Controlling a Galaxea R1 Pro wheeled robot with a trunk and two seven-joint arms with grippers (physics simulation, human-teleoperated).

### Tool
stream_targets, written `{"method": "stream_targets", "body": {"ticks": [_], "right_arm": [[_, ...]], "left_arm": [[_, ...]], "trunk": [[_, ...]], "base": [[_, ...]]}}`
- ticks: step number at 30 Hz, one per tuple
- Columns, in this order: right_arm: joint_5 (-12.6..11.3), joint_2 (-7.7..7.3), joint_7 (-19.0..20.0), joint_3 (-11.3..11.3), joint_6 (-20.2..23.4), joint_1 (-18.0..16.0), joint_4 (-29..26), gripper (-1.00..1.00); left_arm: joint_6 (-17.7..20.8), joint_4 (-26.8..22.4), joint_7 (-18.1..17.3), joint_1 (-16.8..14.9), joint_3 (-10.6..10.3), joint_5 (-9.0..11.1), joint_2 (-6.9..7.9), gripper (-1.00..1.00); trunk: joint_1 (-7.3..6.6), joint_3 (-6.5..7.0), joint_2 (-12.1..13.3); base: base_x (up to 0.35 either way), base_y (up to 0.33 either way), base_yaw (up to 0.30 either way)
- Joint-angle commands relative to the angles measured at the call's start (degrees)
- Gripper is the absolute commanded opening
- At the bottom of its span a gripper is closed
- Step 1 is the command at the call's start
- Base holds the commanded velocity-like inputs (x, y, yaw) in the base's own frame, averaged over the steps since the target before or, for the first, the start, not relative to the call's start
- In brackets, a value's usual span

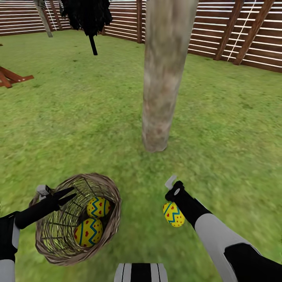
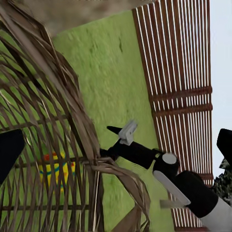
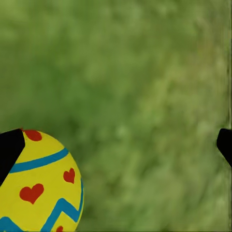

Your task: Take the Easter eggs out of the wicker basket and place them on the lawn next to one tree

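Yellow zigzag-banded egg (image 1: 173, 214) is lying beside my right tool (image 3: 116, 145), spread open, near the pale trunk (image 1: 164, 74); my left tool (image 1: 58, 196), state unclear, is steadying the brown wicker basket (image 1: 105, 235) holding two eggs.

Green grass (image 1: 219, 117) covers the ground, with lighter and darker patches. A brown fence (image 1: 219, 35) of flat wooden slats runs along the far side, with slanted posts (image 1: 229, 29) leaning against it on the right. Far left stands a dark, narrow tree (image 1: 88, 17) (maybe a conifer). Some red-brown wooden beams (image 1: 11, 77) lie at the left edge.
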Motion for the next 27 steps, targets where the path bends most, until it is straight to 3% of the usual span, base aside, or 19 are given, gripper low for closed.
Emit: {"method": "stream_targets", "body": {"ticks": [1, 9, 11, 13, 21, 27], "right_arm": [[0.6, -0.03, 0.4, 0.1, 0.4, 0.0, -0.4, 1.0], [0.5, -0.05, 0.9, 0.0, 2.3, 0.0, -5.5, 1.0], [0.5, -0.05, 3.2, 0.1, 3.7, 0.0, -7.5, 1.0], [0.6, -0.05, 8.2, 0.1, 4.8, 0.0, -9.8, 1.0], [0.6, 0.15, 11.4, 0.3, 7.8, 0.1, -13.6, 1.0], [0.6, 0.02, 17.2, 0.3, 8.0, 0.1, -15.5, 1.0]], "left_arm": [[0.6, -0.1, -0.5, 0.0, 0.1, -0.6, 0.0, 1.0], [0.7, 0.1, -0.5, 0.0, 0.1, -0.7, 0.01, 1.0], [0.7, 0.2, -0.5, 0.0, 0.0, -0.8, -0.1, 1.0], [0.6, 0.1, -0.5, 0.0, 0.1, -0.8, -0.02, 1.0], [1.4, 0.0, -0.5, 0.1, 0.2, -0.7, 1.85, 1.0], [2.6, 0.0, -0.5, 0.1, 0.2, -0.7, 2.13, 1.0]], "trunk": [[-0.23, 0.15, 0.4], [-1.99, 1.58, 3.6], [-2.43, 1.94, 4.4], [-2.87, 2.3, 5.2], [-4.63, 3.74, 8.4], [-5.94, 4.81, 10.8]], "base": [[0.0, 0.0, 0.0], [0.0, 0.0, 0.0], [0.0, 0.0, 0.0], [0.0, 0.0, 0.0], [0.0, 0.0, 0.0], [0.0, 0.0, 0.015]]}}
